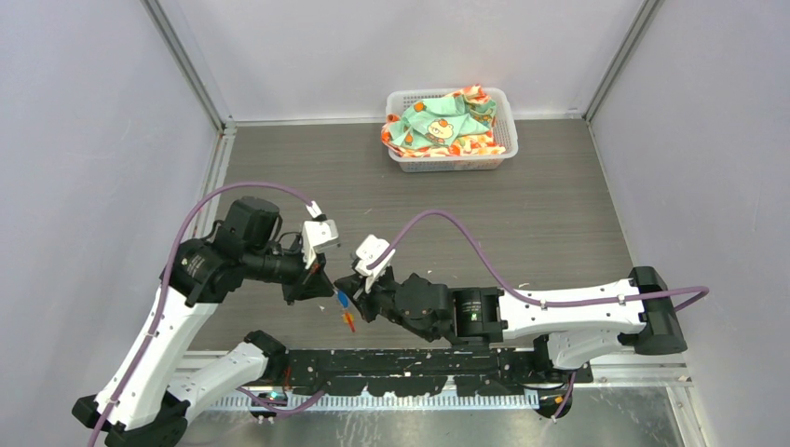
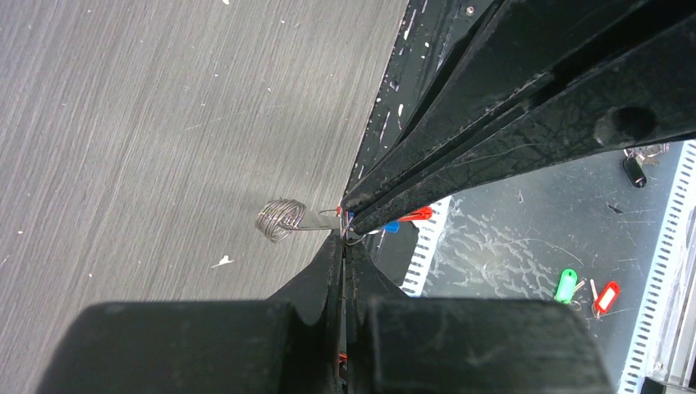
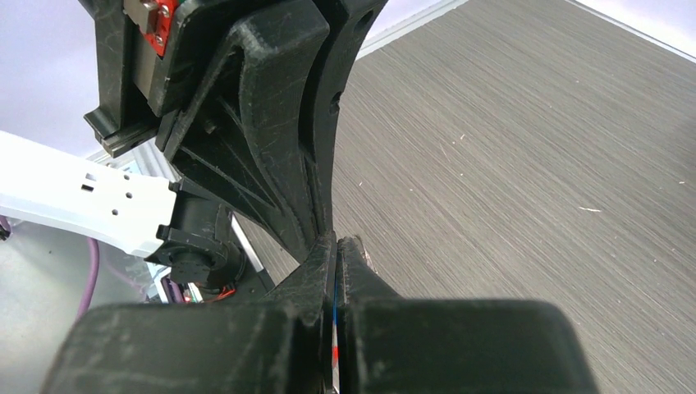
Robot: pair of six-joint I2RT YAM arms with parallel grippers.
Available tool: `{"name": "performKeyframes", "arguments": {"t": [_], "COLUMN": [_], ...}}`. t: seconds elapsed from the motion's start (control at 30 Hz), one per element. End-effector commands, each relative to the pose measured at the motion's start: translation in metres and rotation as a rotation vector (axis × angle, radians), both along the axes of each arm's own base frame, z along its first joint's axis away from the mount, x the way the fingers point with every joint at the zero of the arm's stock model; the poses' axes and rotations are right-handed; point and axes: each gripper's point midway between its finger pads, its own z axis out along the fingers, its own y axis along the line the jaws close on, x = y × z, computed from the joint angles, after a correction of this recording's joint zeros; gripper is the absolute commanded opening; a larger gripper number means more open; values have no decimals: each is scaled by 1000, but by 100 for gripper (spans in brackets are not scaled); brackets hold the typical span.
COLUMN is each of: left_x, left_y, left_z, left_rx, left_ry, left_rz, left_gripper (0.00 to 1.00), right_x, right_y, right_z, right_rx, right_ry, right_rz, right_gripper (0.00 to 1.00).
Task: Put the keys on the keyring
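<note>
From above, the left jaws and right jaws meet tip to tip over the grey wood-grain desk (image 1: 522, 186). A blue plastic tag (image 1: 342, 300) and an elongated red plastic tag (image 1: 348, 321) dangle beneath them.

Left wrist: the left jaws are clenched on the thin grey metal keyring (image 2: 281, 219), held off the desk.

Right wrist: the right jaws are clenched, and I cannot tell on what.

No legible text, labels, brands, numbers or signs in any of the three views. Printed cloth (image 1: 438, 126) in the basket (image 1: 452, 165): cartoon pattern only, too small to make out any lettering.
</note>
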Motion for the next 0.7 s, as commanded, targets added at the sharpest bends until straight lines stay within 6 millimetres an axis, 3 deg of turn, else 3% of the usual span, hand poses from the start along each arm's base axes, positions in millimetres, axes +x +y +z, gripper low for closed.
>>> {"name": "performKeyframes", "arguments": {"t": [0.0,0.67], "left_x": [-3,0], "left_y": [-4,-3], "left_z": [19,20], "left_rx": [-59,-56], "left_ry": [-50,-66], "left_rz": [-32,-15], "left_gripper": [0,0], "right_x": [5,5], "right_y": [1,-9], "right_z": [24,23], "right_rx": [75,86], "right_ry": [8,29], "right_rz": [-46,-57], "right_gripper": [1,1]}}
